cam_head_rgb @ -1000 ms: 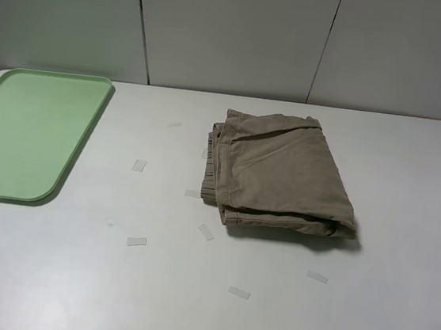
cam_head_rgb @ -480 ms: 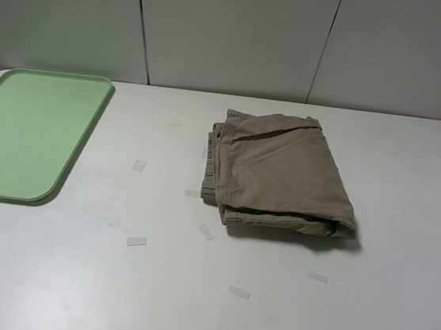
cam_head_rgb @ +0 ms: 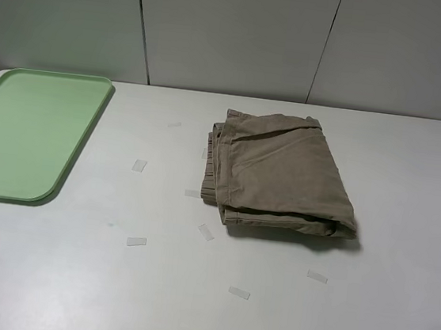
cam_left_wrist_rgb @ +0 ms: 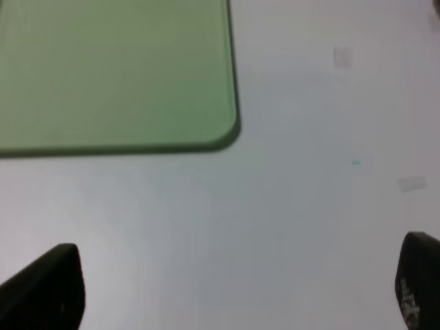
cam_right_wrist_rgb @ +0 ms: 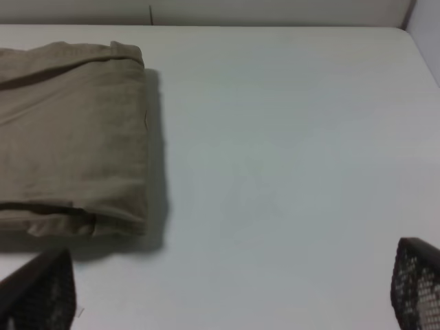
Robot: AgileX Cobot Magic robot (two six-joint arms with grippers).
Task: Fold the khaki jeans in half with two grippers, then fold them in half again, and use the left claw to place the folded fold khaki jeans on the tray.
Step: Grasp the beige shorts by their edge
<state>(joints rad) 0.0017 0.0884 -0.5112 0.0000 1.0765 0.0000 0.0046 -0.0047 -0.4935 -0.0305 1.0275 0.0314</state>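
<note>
Now folded khaki jeans (cam_head_rgb: pixel 279 176) lie w/ long axis far-to-near, tilted right; both jaws splayed, empty.

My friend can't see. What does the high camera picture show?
Folded khaki jeans lie on a white table, right of the middle. A bare green tray sits at the far left, apart from them, with small tape bits between.

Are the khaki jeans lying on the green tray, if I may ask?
No, the khaki jeans lie on the white table, apart from the tray.
</note>
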